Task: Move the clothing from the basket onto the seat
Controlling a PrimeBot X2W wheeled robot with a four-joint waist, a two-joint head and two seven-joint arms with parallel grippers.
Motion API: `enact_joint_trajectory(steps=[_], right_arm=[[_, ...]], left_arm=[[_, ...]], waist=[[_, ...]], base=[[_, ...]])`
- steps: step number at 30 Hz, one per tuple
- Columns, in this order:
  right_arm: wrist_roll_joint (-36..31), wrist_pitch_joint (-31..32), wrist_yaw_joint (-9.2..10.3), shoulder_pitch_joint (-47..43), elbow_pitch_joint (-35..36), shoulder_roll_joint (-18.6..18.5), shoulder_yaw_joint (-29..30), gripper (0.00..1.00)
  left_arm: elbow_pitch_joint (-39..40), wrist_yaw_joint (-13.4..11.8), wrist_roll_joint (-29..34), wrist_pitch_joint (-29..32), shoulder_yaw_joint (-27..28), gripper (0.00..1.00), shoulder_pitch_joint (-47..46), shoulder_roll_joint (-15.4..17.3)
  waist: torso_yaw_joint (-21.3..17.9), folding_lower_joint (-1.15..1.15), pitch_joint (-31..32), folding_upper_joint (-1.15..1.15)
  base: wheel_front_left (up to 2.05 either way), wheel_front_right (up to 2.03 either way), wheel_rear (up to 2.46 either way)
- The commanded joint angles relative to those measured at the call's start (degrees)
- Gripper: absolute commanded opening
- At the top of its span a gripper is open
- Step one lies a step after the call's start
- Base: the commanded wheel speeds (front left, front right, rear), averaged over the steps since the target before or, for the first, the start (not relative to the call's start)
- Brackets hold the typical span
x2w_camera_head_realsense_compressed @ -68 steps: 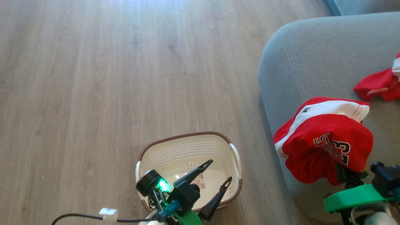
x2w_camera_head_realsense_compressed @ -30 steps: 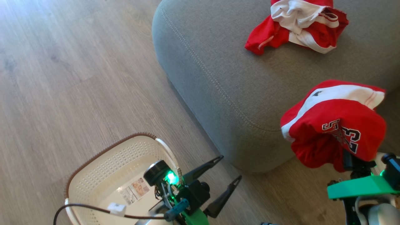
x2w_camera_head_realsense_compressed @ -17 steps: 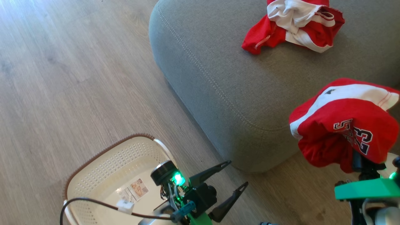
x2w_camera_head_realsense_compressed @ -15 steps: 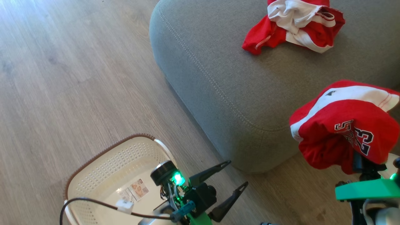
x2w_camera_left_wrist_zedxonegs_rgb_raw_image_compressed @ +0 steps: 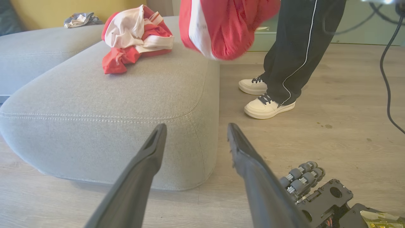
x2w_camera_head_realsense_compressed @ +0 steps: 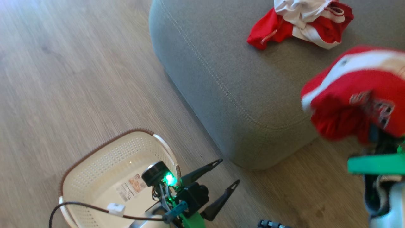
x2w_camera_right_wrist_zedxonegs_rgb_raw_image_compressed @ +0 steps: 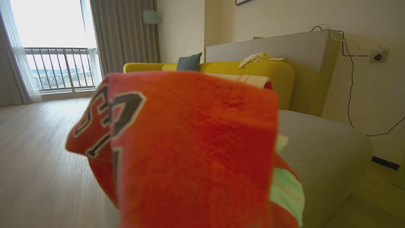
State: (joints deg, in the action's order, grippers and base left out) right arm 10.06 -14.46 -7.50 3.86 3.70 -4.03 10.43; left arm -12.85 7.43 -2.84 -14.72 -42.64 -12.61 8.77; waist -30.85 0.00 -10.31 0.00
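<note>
Garment (x2w_camera_head_realsense_compressed: 354, 95) shows blurred dark numerals; basket (x2w_camera_head_realsense_compressed: 120, 155) sticker (x2w_camera_head_realsense_compressed: 129, 189) unreadable.

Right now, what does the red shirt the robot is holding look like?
The red shirt is soft cloth, red with a white band and dark, white-edged printed numbers. It is bunched into a lump, draped over the right gripper, which holds it from underneath, fingers hidden. It hangs in the air by a corner of the grey seat, not resting on it.

Wood floor (x2w_camera_head_realsense_compressed: 79, 63) spans the head view's left. Upper right of the left wrist view: a person's dark trousers (x2w_camera_left_wrist_zedxonegs_rgb_raw_image_compressed: 294, 47), white shoes (x2w_camera_left_wrist_zedxonegs_rgb_raw_image_compressed: 267, 107). Right wrist view, upper centre: yellow sofa (x2w_camera_right_wrist_zedxonegs_rgb_raw_image_compressed: 253, 72), teal cushion (x2w_camera_right_wrist_zedxonegs_rgb_raw_image_compressed: 189, 61).
</note>
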Motion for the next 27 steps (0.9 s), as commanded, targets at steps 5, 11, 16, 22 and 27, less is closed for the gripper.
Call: enact_joint_trajectory(steps=[5, 11, 16, 22, 27], right_arm=[[-0.7, -0.5, 0.01, 10.1, 3.5, -2.9, -1.5, 0.0], [0.2, -0.5, 0.01, 20.9, 3.7, -4.1, -0.9, 0.0], [0.4, -0.5, 0.01, 27.7, 1.6, -5.9, 0.2, 0.0], [0.9, -0.5, 0.01, 36.9, -3.8, -9.6, 2.7, 0.0], [0.8, -0.5, 0.01, 43.4, -9.1, -12.7, 5.5, 0.0]], left_arm=[[2.6, 0.1, 0.8, -0.3, 1.6, 1.0, -1.1, 2.4], [3.4, 0.1, 1.1, -0.3, 0.8, 1.0, -2.9, 5.7], [3.9, 0.1, 0.9, -0.3, -0.3, 1.0, -4.1, 7.7], [4.3, 0.1, 1.2, -0.3, -2.0, 1.0, -6.7, 9.9], [5.0, 0.0, 1.0, -0.3, -1.5, 1.0, -8.2, 9.8]], waist=[[-0.7, 0.0, -4.5, 0.0], [-0.4, 0.0, -9.8, 0.0], [0.4, 0.0, -13.2, 0.0], [2.9, 0.0, -17.7, 0.0], [5.7, 0.0, -20.6, 0.0]], base=[[0.0, 0.0, 0.0], [0.0, 0.0, 0.0], [0.0, 0.0, 0.0], [0.0, 0.0, 0.0], [0.0, 0.0, 0.0]])
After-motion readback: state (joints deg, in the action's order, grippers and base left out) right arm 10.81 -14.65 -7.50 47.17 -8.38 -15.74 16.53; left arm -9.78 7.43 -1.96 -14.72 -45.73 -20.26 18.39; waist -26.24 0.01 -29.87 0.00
